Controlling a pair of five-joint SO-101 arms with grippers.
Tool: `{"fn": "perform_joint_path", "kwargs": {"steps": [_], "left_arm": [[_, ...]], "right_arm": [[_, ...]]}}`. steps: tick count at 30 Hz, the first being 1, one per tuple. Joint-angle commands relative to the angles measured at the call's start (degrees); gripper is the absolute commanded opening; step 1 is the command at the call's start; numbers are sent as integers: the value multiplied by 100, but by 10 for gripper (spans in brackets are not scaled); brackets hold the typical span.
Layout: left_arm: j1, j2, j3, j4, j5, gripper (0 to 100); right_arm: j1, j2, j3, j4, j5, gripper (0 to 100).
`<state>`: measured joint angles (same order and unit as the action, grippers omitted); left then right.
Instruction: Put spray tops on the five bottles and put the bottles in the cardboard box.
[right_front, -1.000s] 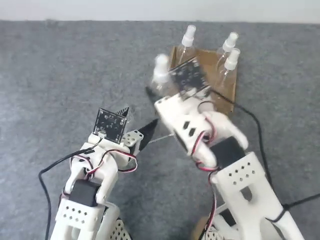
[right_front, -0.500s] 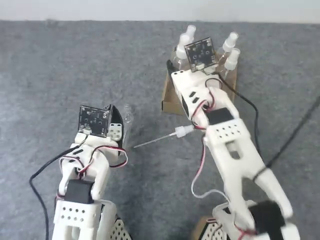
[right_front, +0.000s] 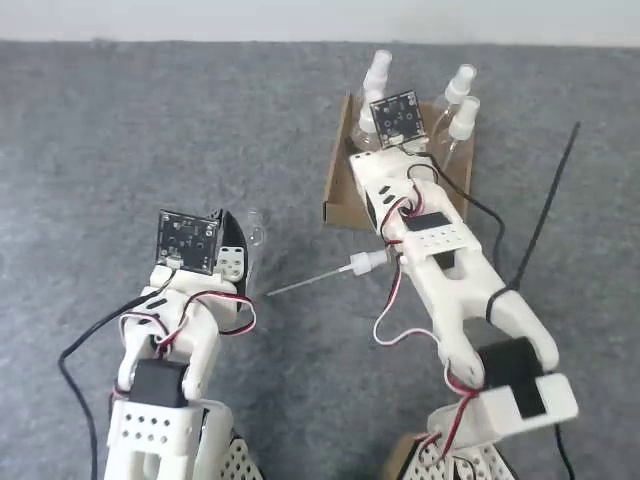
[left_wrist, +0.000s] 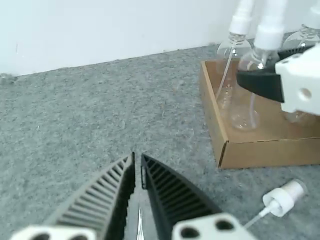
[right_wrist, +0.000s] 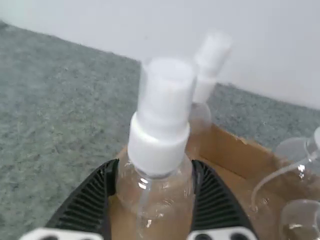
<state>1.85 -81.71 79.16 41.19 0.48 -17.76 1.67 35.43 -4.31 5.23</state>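
High view: nearest, the left gripper (left_wrist: 137, 159) has its jaws almost together, with a clear bottle (right_front: 256, 232) just beside it. A loose spray top (right_front: 362, 264) lies to the right. Farther off, the right gripper (right_wrist: 155, 172) clasps a capped bottle (right_wrist: 155, 200) over the cardboard box (right_front: 336, 190), three more capped bottles (right_front: 461, 85) beyond.

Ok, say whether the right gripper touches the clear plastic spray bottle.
Touching. Right wrist view: the right gripper clamps the clear spray bottle on both sides.

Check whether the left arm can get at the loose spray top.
Probably yes. The spray top lies on bare carpet between the arms, tube end toward the left gripper, the clear bottle between them. Its head lies close beside the right arm, so come in from the tube side.
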Motion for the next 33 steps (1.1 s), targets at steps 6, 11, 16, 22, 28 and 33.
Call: {"fn": "perform_joint_path", "kwargs": {"steps": [6,11,16,22,28,33], "left_arm": [[-9,26,-66,-132,62,11],[-9,26,-66,-132,62,11],[-9,26,-66,-132,62,12],[-9,26,-66,-132,62,12],[-9,26,-66,-132,62,12],[-9,26,-66,-132,62,12]], "right_arm": [[57,593,-888,-145,53,6],[40,778,-958,-154,44,6],[40,787,-976,-154,35,6],[40,787,-976,-154,35,7],[40,787,-967,-154,35,20],[31,787,-949,-154,35,125]]}}
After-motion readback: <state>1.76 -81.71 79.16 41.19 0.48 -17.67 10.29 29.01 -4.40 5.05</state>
